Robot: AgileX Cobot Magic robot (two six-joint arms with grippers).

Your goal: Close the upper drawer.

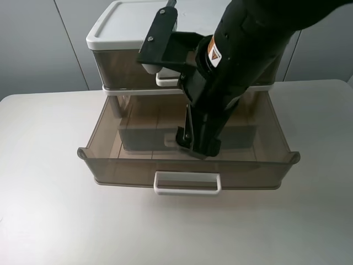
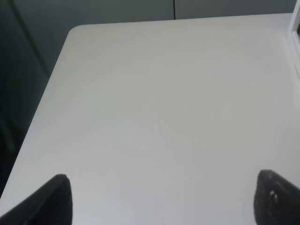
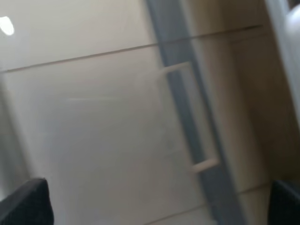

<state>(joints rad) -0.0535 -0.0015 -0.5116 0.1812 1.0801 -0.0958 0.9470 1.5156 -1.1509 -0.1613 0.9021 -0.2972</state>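
Upper drawer (image 1: 118,69) of wide smoky-brown translucent plastic sits apparently shut at upper centre, long axis left-right, front facing the frame's bottom edge, with the black right gripper (image 1: 197,144) spread wide over the pulled-out lower drawer (image 1: 127,165).

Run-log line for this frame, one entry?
upper drawer: pushed in | lower drawer: pulled out | right tool: open, over lower drawer | left tool: open, over table

upper drawer (image 1: 118,69) | smoky-brown, translucent | top tier | pushed in, front flush
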